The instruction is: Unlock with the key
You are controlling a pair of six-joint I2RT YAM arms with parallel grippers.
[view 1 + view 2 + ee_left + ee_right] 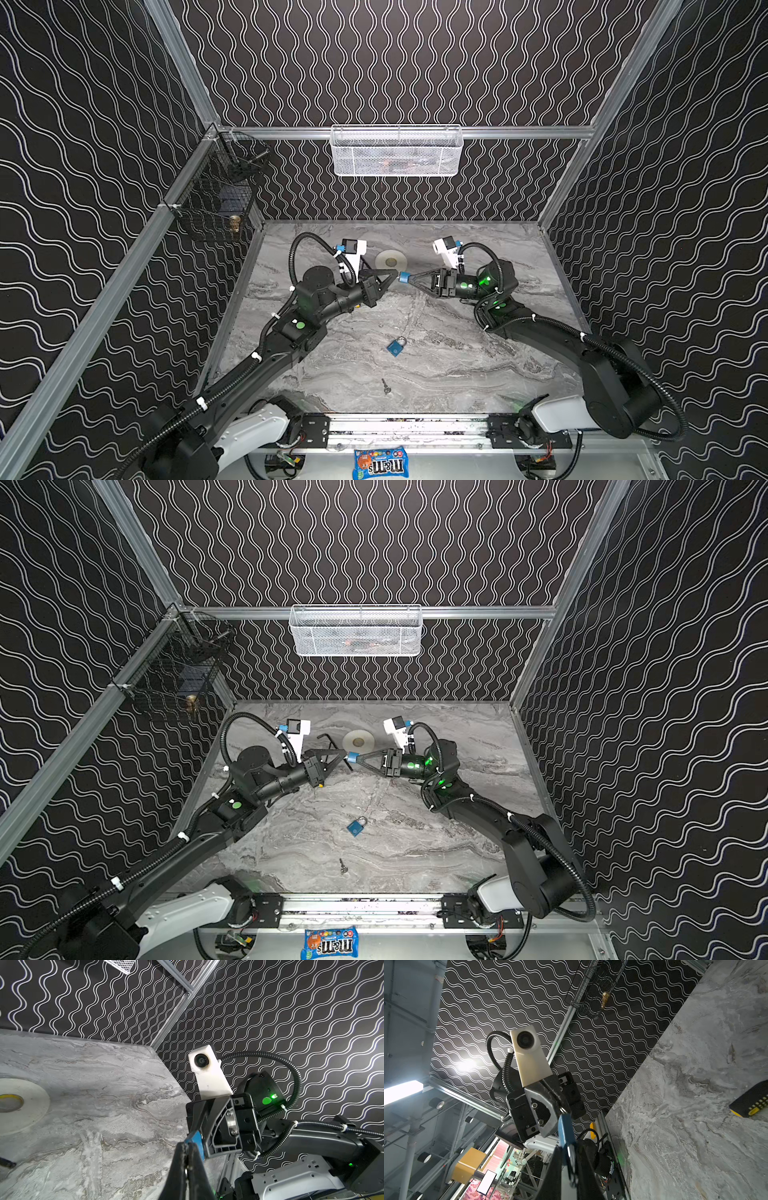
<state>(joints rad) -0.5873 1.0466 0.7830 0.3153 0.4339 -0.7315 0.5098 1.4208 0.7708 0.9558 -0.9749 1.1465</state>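
Observation:
A small blue padlock (403, 276) hangs in the air over the back middle of the marble table (478, 353), between my two grippers. My left gripper (397, 274) is shut on a key at its keyhole end. In the left wrist view its fingertips (182, 1147) press together just short of the blue body (196, 1140). My right gripper (411, 279) meets the padlock from the other side. In the right wrist view its jaws pinch a thin silvery piece (571, 1159) sticking out of the blue body (565, 1130); it looks like the shackle.
Another blue padlock (397, 345) and a loose key (386, 386) lie on the table nearer the front. A tape roll (390, 262) and a black hex wrench (328, 739) lie behind the grippers. A white mesh basket (397, 151) and a black wire basket (216, 195) hang on the walls.

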